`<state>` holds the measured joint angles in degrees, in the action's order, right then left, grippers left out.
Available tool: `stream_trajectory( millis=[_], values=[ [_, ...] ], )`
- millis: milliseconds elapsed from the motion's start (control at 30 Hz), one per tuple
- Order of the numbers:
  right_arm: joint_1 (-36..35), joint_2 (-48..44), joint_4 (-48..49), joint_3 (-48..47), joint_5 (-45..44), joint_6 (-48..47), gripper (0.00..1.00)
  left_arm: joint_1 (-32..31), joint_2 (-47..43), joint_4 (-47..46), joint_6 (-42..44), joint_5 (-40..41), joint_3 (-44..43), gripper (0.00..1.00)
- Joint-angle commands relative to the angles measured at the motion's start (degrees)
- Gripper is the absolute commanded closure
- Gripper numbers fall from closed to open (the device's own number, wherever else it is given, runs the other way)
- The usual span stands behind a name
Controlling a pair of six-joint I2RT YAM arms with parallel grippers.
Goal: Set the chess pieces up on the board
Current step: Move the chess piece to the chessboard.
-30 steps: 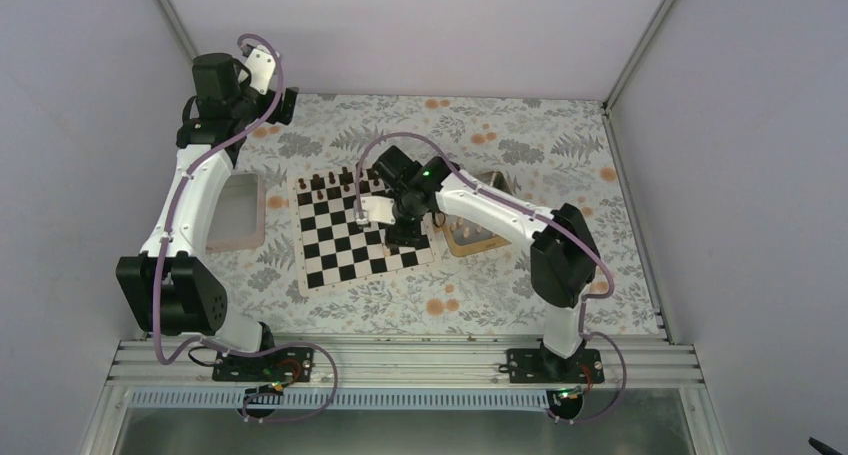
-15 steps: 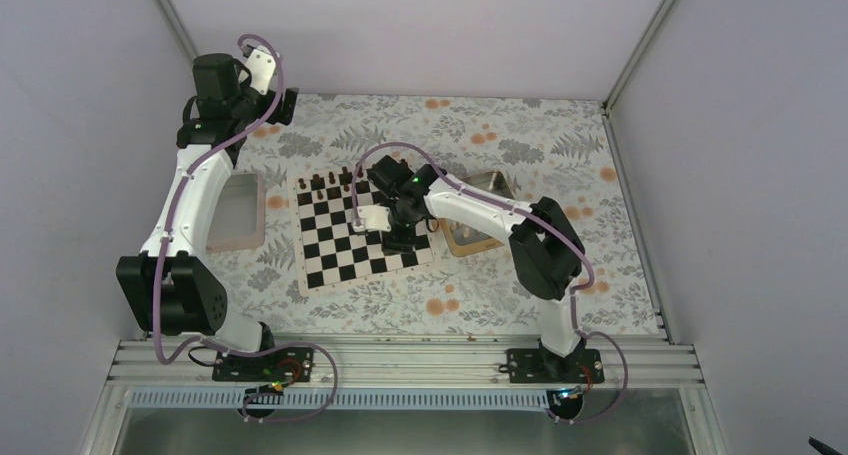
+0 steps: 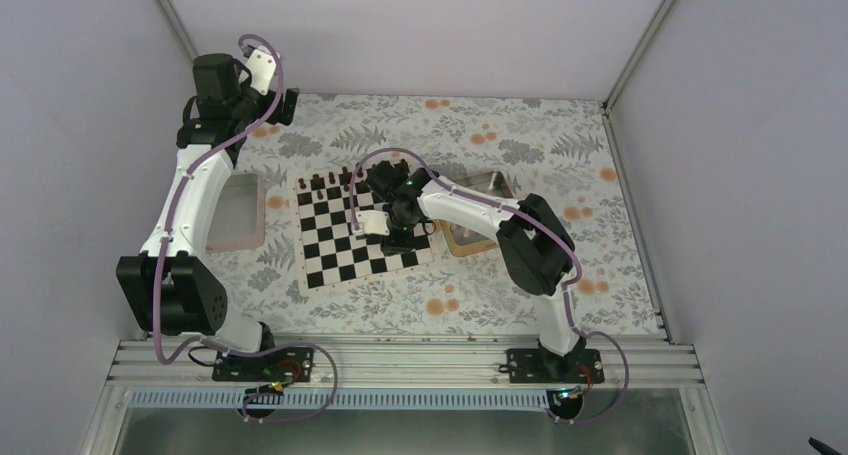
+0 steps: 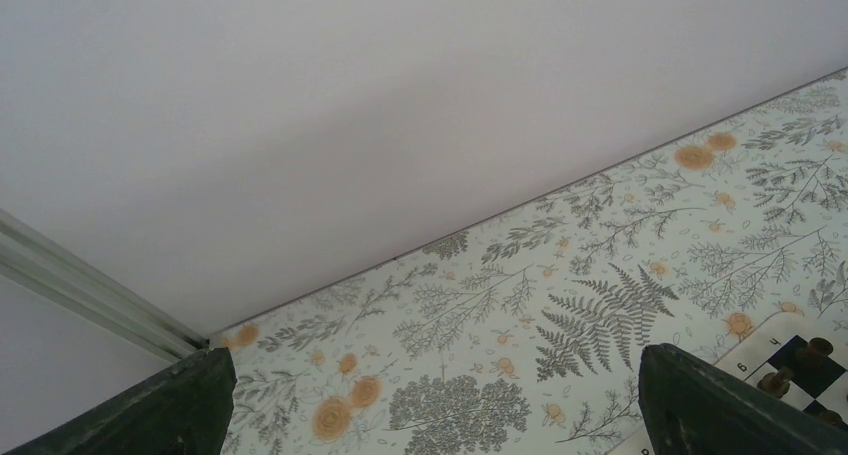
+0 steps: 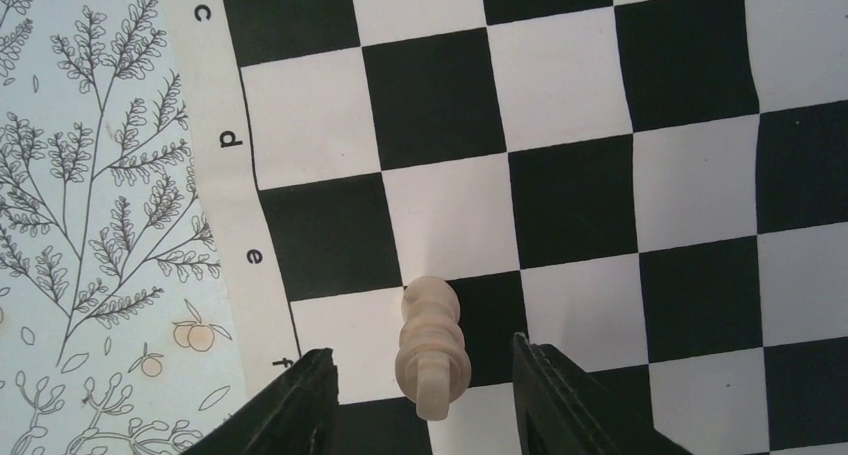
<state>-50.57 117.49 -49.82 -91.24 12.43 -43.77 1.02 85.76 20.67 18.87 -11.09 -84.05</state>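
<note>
Reckon it's about to grab a light piece at the board's edge

Left gripper (image 4: 435, 400) hangs wide open, empty, by the back wall; light wooden chess piece (image 5: 431, 350) sits on the chessboard (image 5: 570, 85) near the e/f edge; right gripper (image 5: 420, 370) straddles it, half open, gaps both sides, no grip; next needs a centred, gentle pinch.
</note>
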Motion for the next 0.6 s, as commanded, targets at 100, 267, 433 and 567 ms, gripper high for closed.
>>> stream_trajectory(
  millis=[100, 267, 433, 567],
  values=[
    [-0.18, 1.30, 0.55, -1.52, 1.12, 0.56, 0.64, 0.13, -0.40, -0.12, 0.46, -1.21, 0.50, 0.00],
    [-0.22, 1.27, 0.13, -1.97, 1.64, 0.45, 0.73, 0.06, -0.20, -0.01, 0.62, -1.46, 0.37, 0.00],
    [-0.18, 0.86, -0.82, -3.01, 2.32, 0.76, 0.82, 0.12, 0.06, 0.11, 0.48, -1.51, 0.08, 0.00],
    [-0.57, 0.40, -1.96, -3.94, 1.92, 0.83, 0.90, 0.10, 0.20, 0.18, 0.46, -1.32, -0.06, 0.00]
  ],
)
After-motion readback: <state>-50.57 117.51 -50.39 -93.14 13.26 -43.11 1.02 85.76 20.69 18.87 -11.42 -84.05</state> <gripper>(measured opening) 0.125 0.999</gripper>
